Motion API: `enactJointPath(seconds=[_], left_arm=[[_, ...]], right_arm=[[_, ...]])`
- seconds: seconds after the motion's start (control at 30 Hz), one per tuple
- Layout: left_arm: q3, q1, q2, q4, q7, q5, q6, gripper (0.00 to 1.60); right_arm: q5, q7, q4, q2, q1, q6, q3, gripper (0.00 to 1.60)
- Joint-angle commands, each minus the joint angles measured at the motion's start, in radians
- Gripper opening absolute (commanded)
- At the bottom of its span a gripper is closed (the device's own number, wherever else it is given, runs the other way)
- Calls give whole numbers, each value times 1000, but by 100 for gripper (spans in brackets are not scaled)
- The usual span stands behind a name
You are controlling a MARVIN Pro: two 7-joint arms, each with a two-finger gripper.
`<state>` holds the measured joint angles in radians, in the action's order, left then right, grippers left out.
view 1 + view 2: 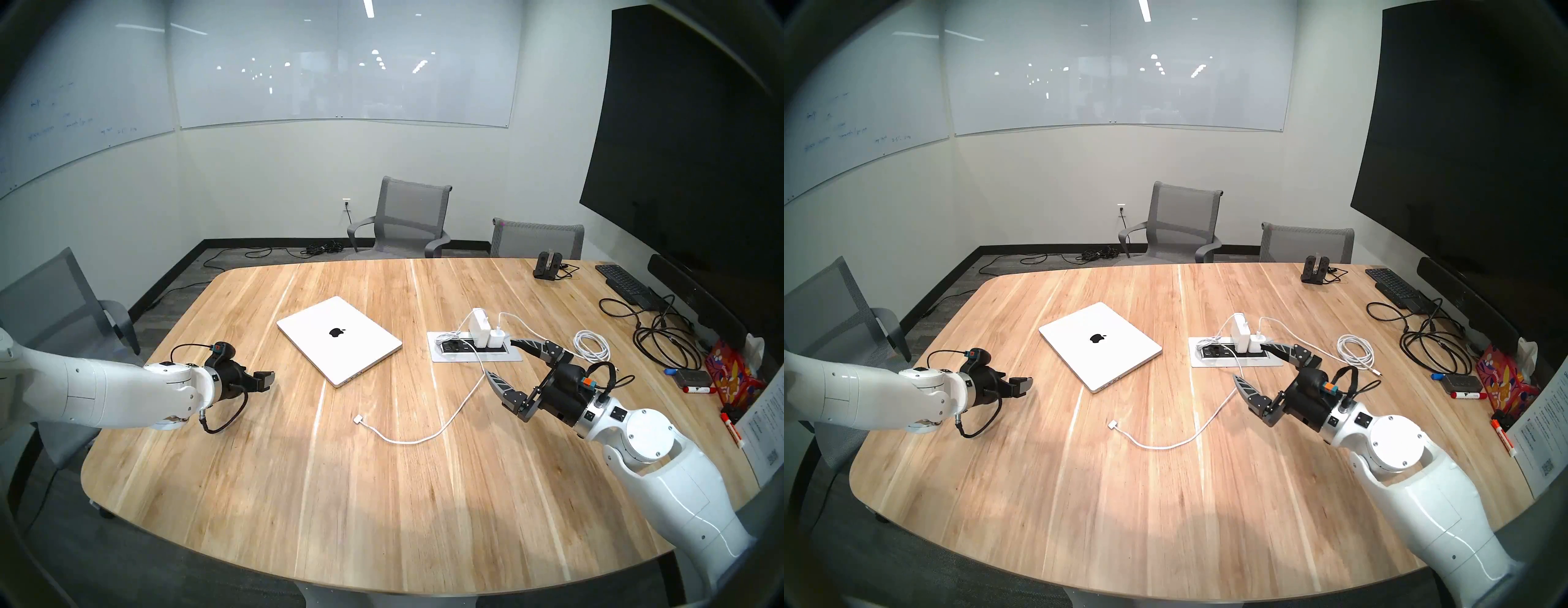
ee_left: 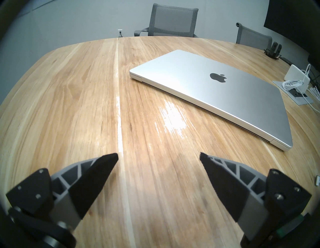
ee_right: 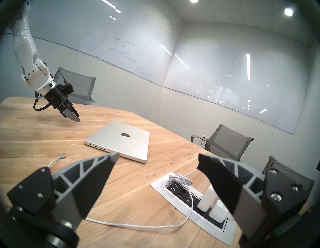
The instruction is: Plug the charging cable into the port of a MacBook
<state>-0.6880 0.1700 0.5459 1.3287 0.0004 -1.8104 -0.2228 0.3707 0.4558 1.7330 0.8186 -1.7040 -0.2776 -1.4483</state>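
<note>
The silver MacBook (image 1: 339, 339) lies closed mid-table, apple logo up, with its ports (image 3: 97, 147) on the edge facing me. The white charging cable (image 1: 424, 439) runs from the power brick (image 1: 479, 327) in the table's outlet panel to its flat connector tip (image 1: 357, 419), which lies loose on the wood in front of the MacBook. My right gripper (image 1: 500, 357) is open and empty, hovering beside the panel above the cord. My left gripper (image 2: 158, 155) is open and empty, left of the MacBook (image 2: 216, 93).
The white outlet panel (image 1: 458, 357) also holds a smaller white charger. A bundled white cord (image 1: 592, 344), black cords (image 1: 662, 339), a black keyboard (image 1: 623, 284), markers and a colourful box sit at the right. Grey chairs stand around the table.
</note>
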Motion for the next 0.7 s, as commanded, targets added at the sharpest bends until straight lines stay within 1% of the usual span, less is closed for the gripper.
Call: enactJointPath(seconds=[0.0,0.03,0.07,0.27,0.4,0.53,0.67], left_arm=[[9,-13,2,-1,-1,0,-3,160],[9,-13,2,-1,-1,0,-3,160],[9,-13,2,-1,-1,0,-3,160],[9,-13,2,-1,-1,0,-3,160],[9,-13,1,0,-1,0,-3,160],[9,-13,1,0,-1,0,-3,160],[9,-13,1,0,-1,0,-3,160]], right_arm=[[-51,-1,4,65,120,42,29,160],[-59,-4,12,74,117,48,28,160],[-70,1,6,82,136,53,41,160],[-116,21,12,116,187,71,84,160],[-128,55,6,116,225,64,124,160],[-129,81,46,101,213,56,131,160],[-119,98,103,80,178,51,115,160]])
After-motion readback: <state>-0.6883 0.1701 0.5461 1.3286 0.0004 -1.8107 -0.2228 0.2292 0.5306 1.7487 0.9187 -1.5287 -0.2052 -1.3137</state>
